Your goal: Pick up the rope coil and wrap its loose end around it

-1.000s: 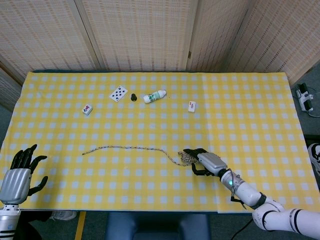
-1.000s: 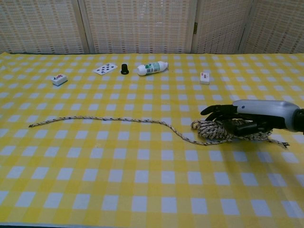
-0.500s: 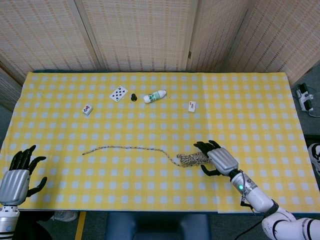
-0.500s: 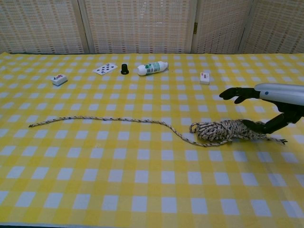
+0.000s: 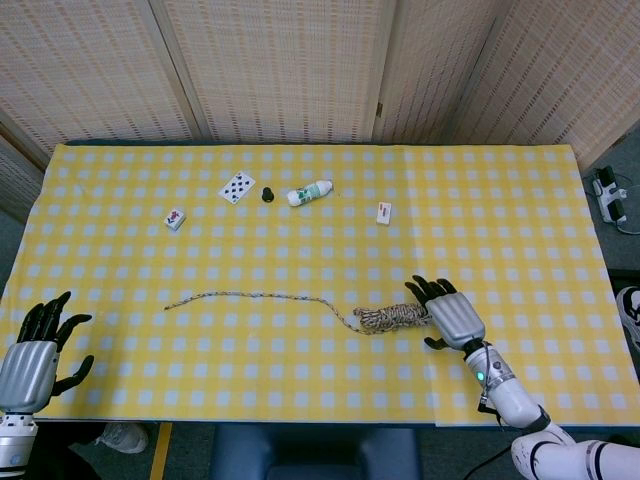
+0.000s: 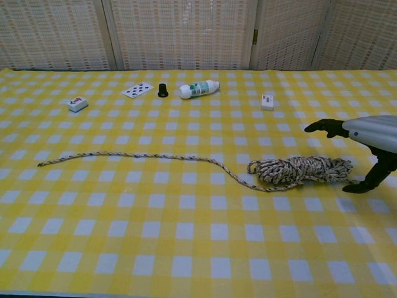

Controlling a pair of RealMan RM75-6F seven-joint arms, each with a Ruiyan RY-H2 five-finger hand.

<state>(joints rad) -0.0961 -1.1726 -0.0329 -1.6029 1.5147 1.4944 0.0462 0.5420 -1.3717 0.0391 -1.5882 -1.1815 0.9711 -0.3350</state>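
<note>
Rope coil [image 6: 302, 169] lies on the yellow checked tablecloth [image 6: 186, 236] toward the robot's right, a tight speckled bundle whose loose end [image 6: 124, 155] trails away leftward in a long wavy line. The right hand [image 6: 366, 146] sits at the coil's outer end with fingers spread above and thumb low on the cloth beside the bundle, gripping nothing; in the head view it [image 5: 450, 313] just meets the coil's [image 5: 395, 318] end. The left hand [image 5: 35, 350] waits with fingers fanned wide and empty at the near left corner, well apart from the rope.

A sound pick-up, by this reading, means closing around the middle of the bundle instead of its tip, so the loops stay stacked, then lifting clear while the left hand fetches the trailing end for winding. Snagging only a few strands risks the coil spilling open.

Further back stand a white bottle [image 6: 199, 89] on its side, its contents not visible, a small black cap [image 6: 162, 90] standing apart beside it, a playing card [image 6: 137, 90] and two small tiles [image 6: 77, 103] [image 6: 267, 102]
</note>
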